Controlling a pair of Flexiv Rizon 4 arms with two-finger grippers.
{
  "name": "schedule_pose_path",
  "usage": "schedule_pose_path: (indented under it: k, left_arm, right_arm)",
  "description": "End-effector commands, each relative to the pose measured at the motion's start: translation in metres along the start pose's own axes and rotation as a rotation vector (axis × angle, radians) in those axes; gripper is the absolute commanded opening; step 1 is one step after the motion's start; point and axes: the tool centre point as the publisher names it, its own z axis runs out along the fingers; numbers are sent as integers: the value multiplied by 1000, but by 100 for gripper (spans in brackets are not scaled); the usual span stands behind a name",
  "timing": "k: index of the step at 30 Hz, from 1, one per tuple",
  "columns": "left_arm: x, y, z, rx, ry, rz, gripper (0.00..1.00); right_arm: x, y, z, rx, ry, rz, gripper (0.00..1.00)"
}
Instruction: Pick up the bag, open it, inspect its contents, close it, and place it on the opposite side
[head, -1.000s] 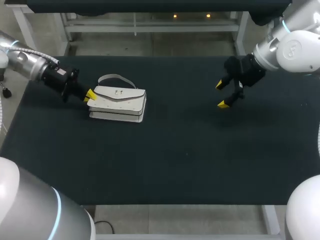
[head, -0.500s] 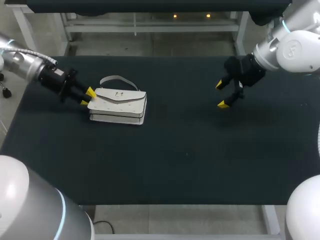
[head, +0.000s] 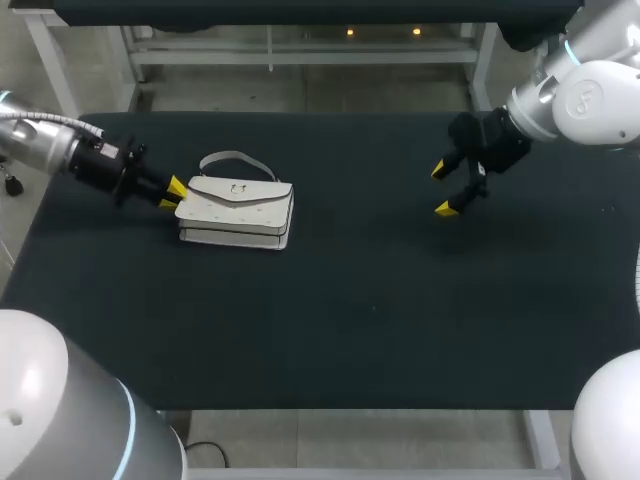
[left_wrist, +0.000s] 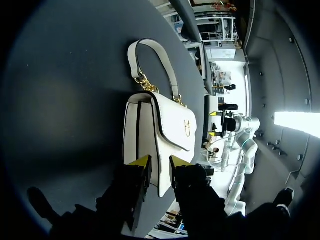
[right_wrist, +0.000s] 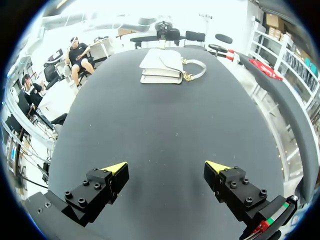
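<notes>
The white bag (head: 237, 212) lies flat on the dark table (head: 380, 310), on its left half and towards the far edge; its flap is closed, with a small gold clasp (head: 238, 185) at the middle; its curved handle (head: 225, 157) rests on the table on the far side of the bag, joined to the body by short gold chain (left_wrist: 147, 86).

The left gripper (head: 172, 194) comes in low from the left and sits right at the bag's left end; in the left wrist view the gripper (left_wrist: 159, 162) has the bag's (left_wrist: 157, 130) end directly before it, with the flap's dark-edged border running up to it; whether it is clenched on the bag or merely against it, I cannot tell.

The right gripper (head: 446, 190) hangs over the right half of the table, towards the far side, well apart from the bag; it is released, its jaws spread wide with nothing between them; in the right wrist view the gripper (right_wrist: 166, 167) has only bare table under it, and the bag (right_wrist: 161, 66) lies far ahead, across the table, the handle (right_wrist: 195, 67) looping out to one side; the left arm (right_wrist: 165, 31) shows dark just beyond the bag.
</notes>
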Motion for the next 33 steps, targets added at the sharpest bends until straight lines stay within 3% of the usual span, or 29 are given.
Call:
schedule_pose_path:
  k: [1,4,8,11,14,20,24,25,26,30,33]
  left_arm:
    - [-1,3,4,236,8,8,26]
    - [0,3,7,237,14,15,9]
    - [2,3,10,222,11,20,0]
    - [3,4,13,203,7,24,0]
    - [3,4,14,196,4,25,22]
    - [3,2,15,186,13,24,20]
    - [3,0,18,150,27,18,0]
    - [3,-1,19,147,23,18,0]
    - [3,-1,20,133,22,17,0]
    - [3,-2,20,98,42,6,21]
    - [2,-3,20,83,43,-1,24]
  right_arm:
    - [0,-1,0,-2,0,-1,100]
    - [0,-1,0,-2,0,-1,100]
    - [0,-1,0,-2,0,-1,100]
    - [0,-1,0,-2,0,-1,100]
    - [0,-1,0,-2,0,-1,100]
    - [0,-1,0,-2,0,-1,100]
    - [0,-1,0,-2,0,-1,100]
    - [0,-1,0,-2,0,-1,100]
    - [0,-1,0,-2,0,-1,100]
    - [0,-1,0,-2,0,-1,100]
    - [0,-1,0,-2,0,-1,100]
